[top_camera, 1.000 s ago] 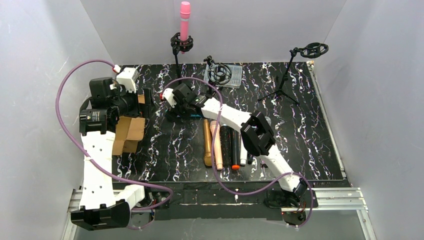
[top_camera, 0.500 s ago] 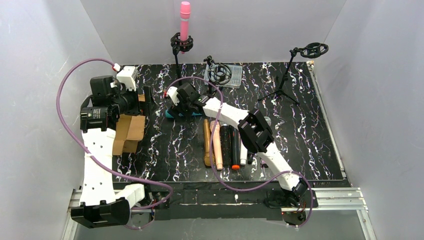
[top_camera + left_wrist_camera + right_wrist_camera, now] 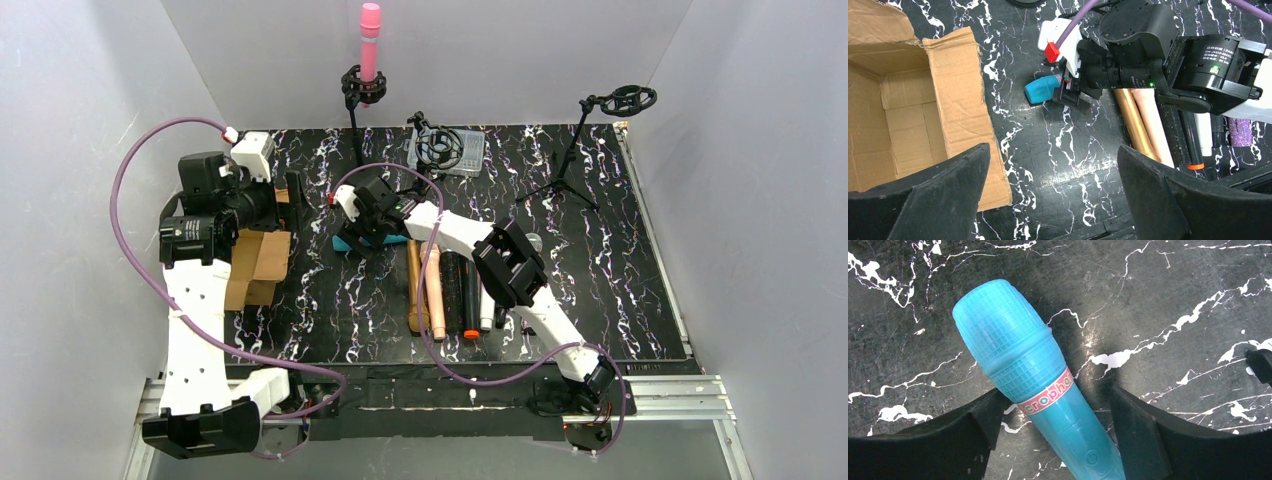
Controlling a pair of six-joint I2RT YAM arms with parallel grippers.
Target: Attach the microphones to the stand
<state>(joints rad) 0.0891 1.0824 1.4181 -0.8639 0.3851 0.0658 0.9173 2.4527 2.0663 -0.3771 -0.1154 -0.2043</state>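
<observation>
Top view: a pink stick microphone [image 3: 370,40] stands upright in the black clip stand [image 3: 361,88] at the far edge of the marbled black bench [image 3: 620,250]. A row of gold, peach, black and white microphones [image 3: 434,290] lies mid-bench. The right arm [image 3: 455,230] reaches over a teal-blue plastic microphone [image 3: 345,244]; grip unreadable here. Left wrist view adds: left fingers [image 3: 923,200] spread wide above the bench beside an open cardboard box [image 3: 898,100], and a purple glitter microphone [image 3: 1240,132]. Right wrist view alone shows the right fingers [image 3: 923,450] apart, astride the teal body lying flat, one touching, one just clear. A second ago the wrist hid the teal head; now it shows.
</observation>
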